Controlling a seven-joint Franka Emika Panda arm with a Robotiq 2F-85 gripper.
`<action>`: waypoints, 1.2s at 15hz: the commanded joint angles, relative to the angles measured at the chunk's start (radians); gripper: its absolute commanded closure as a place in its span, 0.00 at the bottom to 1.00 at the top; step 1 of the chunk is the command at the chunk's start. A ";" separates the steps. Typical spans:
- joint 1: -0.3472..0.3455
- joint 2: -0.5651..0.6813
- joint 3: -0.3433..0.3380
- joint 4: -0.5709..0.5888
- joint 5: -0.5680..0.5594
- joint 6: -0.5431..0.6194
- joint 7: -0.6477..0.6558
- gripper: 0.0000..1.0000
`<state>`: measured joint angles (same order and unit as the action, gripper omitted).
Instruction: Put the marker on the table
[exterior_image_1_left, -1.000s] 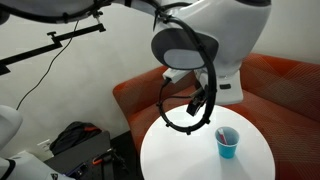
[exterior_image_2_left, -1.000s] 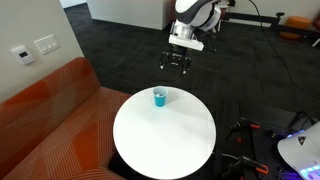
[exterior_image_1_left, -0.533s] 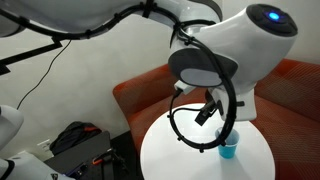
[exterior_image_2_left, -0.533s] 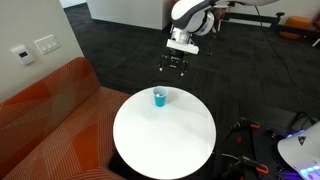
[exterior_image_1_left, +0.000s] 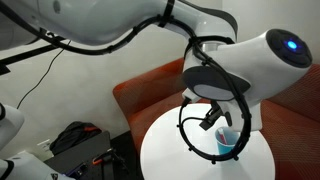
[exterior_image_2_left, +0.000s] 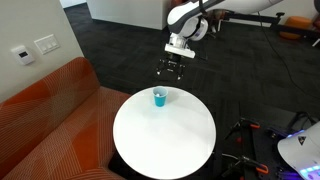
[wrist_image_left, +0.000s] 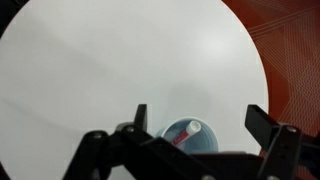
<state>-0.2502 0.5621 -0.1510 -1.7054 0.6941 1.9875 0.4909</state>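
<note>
In an exterior view the white arm (exterior_image_1_left: 262, 72), with a blue light (exterior_image_1_left: 292, 43) glowing on its casing, fills the foreground above the round white table (exterior_image_1_left: 168, 155). A black cable (exterior_image_1_left: 183, 130) loops down beneath the arm. A blue cup (exterior_image_1_left: 228, 145) stands on the table, partly hidden behind that loop, and a reddish-brown sofa (exterior_image_1_left: 140, 95) curves behind.

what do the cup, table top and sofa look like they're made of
The cup looks like plastic: an even blue with a slightly glossy rim in the wrist view. The table has a smooth white top with a soft sheen and no grain, perhaps laminate or painted board. The sofa looks like matte woven fabric, reddish-orange with fine ribbed lines.
</note>
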 joint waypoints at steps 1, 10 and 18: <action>-0.019 0.066 0.006 0.076 0.027 -0.035 -0.010 0.00; -0.042 0.170 0.013 0.165 0.041 -0.039 -0.010 0.03; -0.048 0.225 0.012 0.210 0.032 -0.044 0.004 0.26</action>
<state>-0.2835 0.7560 -0.1472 -1.5451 0.7129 1.9817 0.4910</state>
